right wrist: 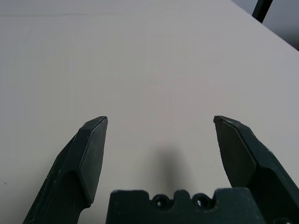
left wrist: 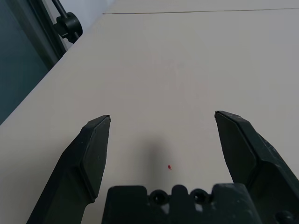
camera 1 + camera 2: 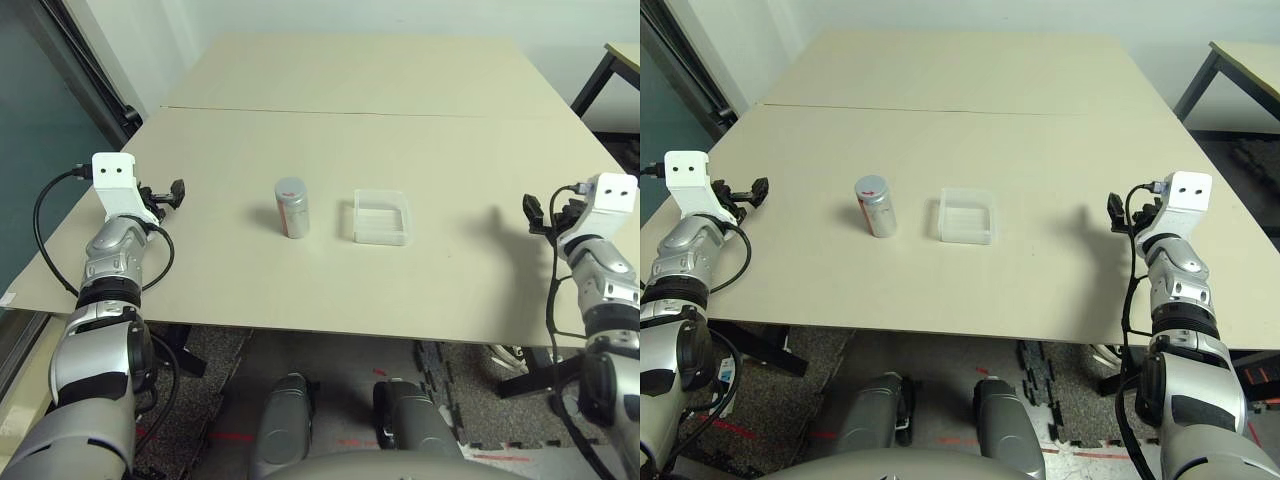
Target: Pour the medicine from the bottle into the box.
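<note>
Silver-grey bottle (image 3: 292, 210) upright on the table (image 3: 300, 290), grey cap (image 3: 290, 187) on top, red patch on its side. Stands left of the table's middle, nearer the near edge than the far edge. Clear plastic box (image 3: 381, 218) just to the bottle's right, apart from it, lying flat, open side up; its inside looks bare. Both things sit between the two arms, and both cast soft shadows to their left.

Left end effector (image 2: 162, 114): over the table toward the left edge, fingers spread wide, nothing between them. Right end effector (image 1: 160, 117): over the table toward the right edge, likewise wide, empty. Neither touches the bottle or box; both well apart from them. Dark cables loop along both silver forearms.

Table surface pale beige, a thin seam (image 3: 350, 111) running across it, beyond the bottle and box. Small red speck (image 2: 169, 167) on the surface by the left end effector.
</note>
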